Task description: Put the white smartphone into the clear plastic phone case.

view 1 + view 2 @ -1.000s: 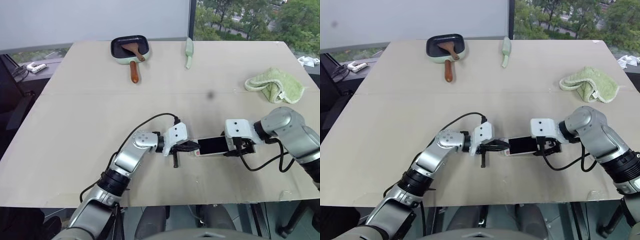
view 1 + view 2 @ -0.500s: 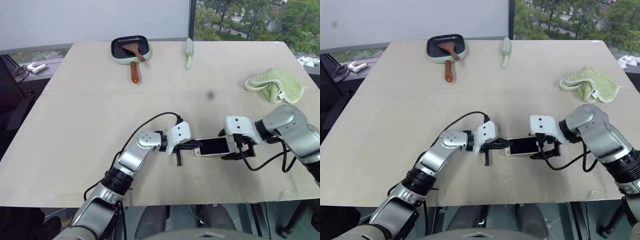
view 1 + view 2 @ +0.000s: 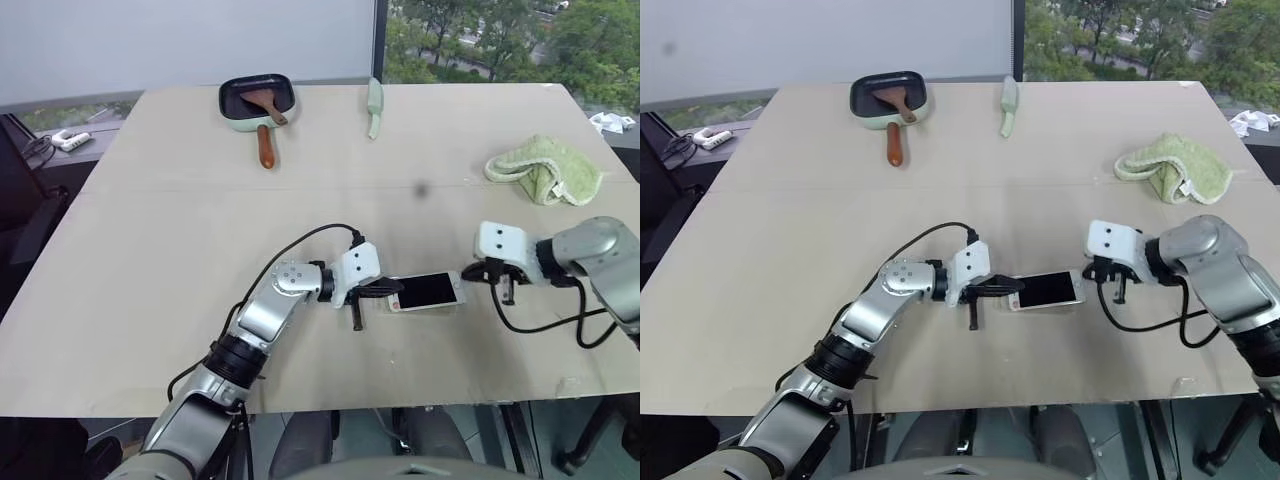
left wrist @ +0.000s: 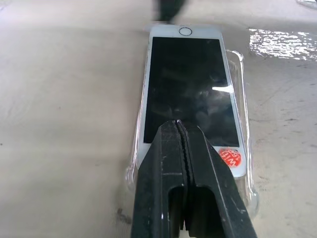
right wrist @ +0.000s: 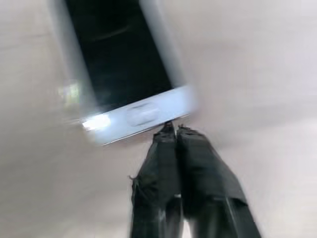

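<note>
The white smartphone point(image 4: 189, 89) lies screen-up near the front edge of the table point(image 3: 180, 220), resting in the clear plastic phone case point(image 4: 243, 114), whose rim shows along its sides. The left gripper point(image 4: 179, 130), its 2 fingers pressed together, rests its tips on the phone's near end. The right gripper point(image 5: 172, 130), fingers also together, sits just off the phone's opposite end. Farther back lie a green cloth point(image 3: 545, 168) and a pan point(image 3: 257, 100).

Light: bright, even daylight; it comes from the window beyond the far edge of the beige rectangular table point(image 3: 150, 220)
Shadows: soft and short under the arms
Glare: white patch on the tabletop in the left wrist view; faint sheen on the white smartphone's black screen point(image 4: 190, 89)
Blur: right wrist view smeared; phone edges streaked
Focus: head views sharp
</note>
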`<action>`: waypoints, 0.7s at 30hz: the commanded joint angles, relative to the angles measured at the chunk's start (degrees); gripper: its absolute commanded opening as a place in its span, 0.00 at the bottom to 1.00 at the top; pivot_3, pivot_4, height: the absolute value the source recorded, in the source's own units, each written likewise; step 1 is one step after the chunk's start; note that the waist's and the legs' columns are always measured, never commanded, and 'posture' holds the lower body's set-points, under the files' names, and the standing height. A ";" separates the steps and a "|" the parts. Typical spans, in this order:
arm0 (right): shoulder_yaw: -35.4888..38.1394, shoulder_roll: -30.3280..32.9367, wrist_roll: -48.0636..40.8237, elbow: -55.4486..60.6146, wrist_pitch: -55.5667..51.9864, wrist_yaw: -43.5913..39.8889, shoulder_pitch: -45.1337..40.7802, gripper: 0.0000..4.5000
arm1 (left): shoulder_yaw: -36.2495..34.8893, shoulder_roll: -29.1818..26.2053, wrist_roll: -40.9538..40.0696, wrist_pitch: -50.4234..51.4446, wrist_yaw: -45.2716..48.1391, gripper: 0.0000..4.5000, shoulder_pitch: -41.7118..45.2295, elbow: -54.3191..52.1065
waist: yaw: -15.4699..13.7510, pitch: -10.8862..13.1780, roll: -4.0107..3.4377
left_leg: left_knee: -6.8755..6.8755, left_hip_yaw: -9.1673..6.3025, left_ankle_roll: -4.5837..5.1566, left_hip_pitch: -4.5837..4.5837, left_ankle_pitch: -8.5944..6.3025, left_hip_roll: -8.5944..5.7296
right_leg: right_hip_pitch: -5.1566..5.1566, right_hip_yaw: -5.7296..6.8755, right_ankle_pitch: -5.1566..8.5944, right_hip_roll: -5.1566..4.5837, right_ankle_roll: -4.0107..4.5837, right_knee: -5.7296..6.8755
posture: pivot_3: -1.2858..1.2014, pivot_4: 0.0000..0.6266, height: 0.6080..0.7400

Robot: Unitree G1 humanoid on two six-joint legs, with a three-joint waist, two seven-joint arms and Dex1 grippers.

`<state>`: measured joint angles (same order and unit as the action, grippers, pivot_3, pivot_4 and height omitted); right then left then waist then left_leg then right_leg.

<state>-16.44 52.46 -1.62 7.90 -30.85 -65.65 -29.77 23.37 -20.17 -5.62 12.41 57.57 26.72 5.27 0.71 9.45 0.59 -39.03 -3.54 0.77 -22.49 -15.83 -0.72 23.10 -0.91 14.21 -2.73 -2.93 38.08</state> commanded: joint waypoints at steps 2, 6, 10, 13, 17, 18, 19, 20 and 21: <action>2.27 -1.28 1.68 -2.35 3.19 3.23 -3.65 0.01 | 1.87 -0.57 2.25 0.60 0.04 0.00 -1.14 1.85 | -0.09 0.00 0.00 | 0.00 -0.01 0.00 -0.02 0.00 0.00 | 0.00 0.00 0.00 -0.01 0.00 -0.01 | 0.52 0.24 1.00; 1.11 -2.71 2.34 -2.81 4.18 4.17 -3.90 0.01 | 1.88 -0.66 2.21 0.44 0.05 0.00 -1.23 1.87 | -0.15 0.00 0.00 | 0.00 -0.02 0.00 -0.03 0.00 -0.01 | 0.00 0.00 0.00 -0.03 -0.01 -0.05 | 0.52 0.24 1.00; -1.55 2.04 -0.56 4.15 -0.10 -4.46 1.23 0.01 | 1.95 -0.59 2.20 0.32 0.12 0.00 -1.01 2.08 | -0.52 -0.01 -0.01 | 0.01 -0.07 0.00 -0.09 0.00 -0.01 | 0.00 0.04 0.00 -0.03 0.00 -0.06 | 0.52 0.24 1.00; -0.44 2.65 -3.48 7.99 -3.76 -5.99 2.76 0.01 | 1.85 -0.59 2.19 0.23 0.08 0.00 -0.78 2.27 | -0.38 -0.03 -0.02 | 0.01 -0.04 0.03 -0.10 -0.01 -0.01 | 0.00 0.02 0.00 -0.04 -0.01 -0.08 | 0.52 0.24 1.00; -0.34 2.25 -2.39 7.62 -3.86 -4.09 2.16 0.01 | 1.88 -0.62 2.13 0.20 0.18 0.00 -0.92 2.28 | -0.04 -0.04 -0.03 | -0.01 -0.04 0.03 -0.01 -0.02 0.00 | -0.03 0.01 0.00 -0.02 -0.01 -0.04 | 0.52 0.24 1.00; -0.28 1.99 -1.96 7.10 -3.64 -3.38 1.92 0.01 | 1.91 -0.62 2.12 0.16 0.21 0.00 -0.96 2.31 | -0.05 -0.04 -0.03 | -0.01 -0.06 0.03 -0.01 -0.02 0.00 | -0.04 0.04 0.00 -0.01 -0.01 -0.04 | 0.52 0.24 1.00; -0.22 1.83 -1.61 6.68 -3.37 -2.83 1.71 0.01 | 1.92 -0.62 2.12 0.14 0.22 0.00 -0.98 2.32 | -0.05 -0.04 -0.03 | -0.01 -0.07 0.03 -0.01 -0.02 0.00 | -0.05 0.05 0.00 0.00 -0.01 -0.04 | 0.52 0.24 1.00; -0.12 1.69 -1.25 6.32 -3.07 -2.28 1.53 0.01 | 1.93 -0.63 2.13 0.10 0.25 0.00 -0.96 2.36 | -0.05 -0.04 -0.03 | -0.01 -0.06 0.03 -0.01 -0.02 0.00 | -0.05 0.04 0.00 0.00 -0.01 -0.04 | 0.52 0.24 1.00; 0.02 1.57 -0.93 6.07 -2.82 -1.78 1.41 0.01 | 1.92 -0.66 2.14 0.04 0.26 0.00 -0.95 2.39 | -0.05 -0.04 -0.03 | -0.01 -0.05 0.03 -0.01 -0.02 0.00 | -0.05 0.03 0.00 -0.01 -0.01 -0.05 | 0.52 0.24 1.00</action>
<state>-17.97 53.89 -3.08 13.57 -34.62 -68.44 -27.14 23.79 -20.20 -5.60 11.55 57.73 26.82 5.72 0.65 9.42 0.56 -39.04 -3.59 0.80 -22.51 -15.85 -0.72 23.06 -0.88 14.21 -2.74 -2.95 38.03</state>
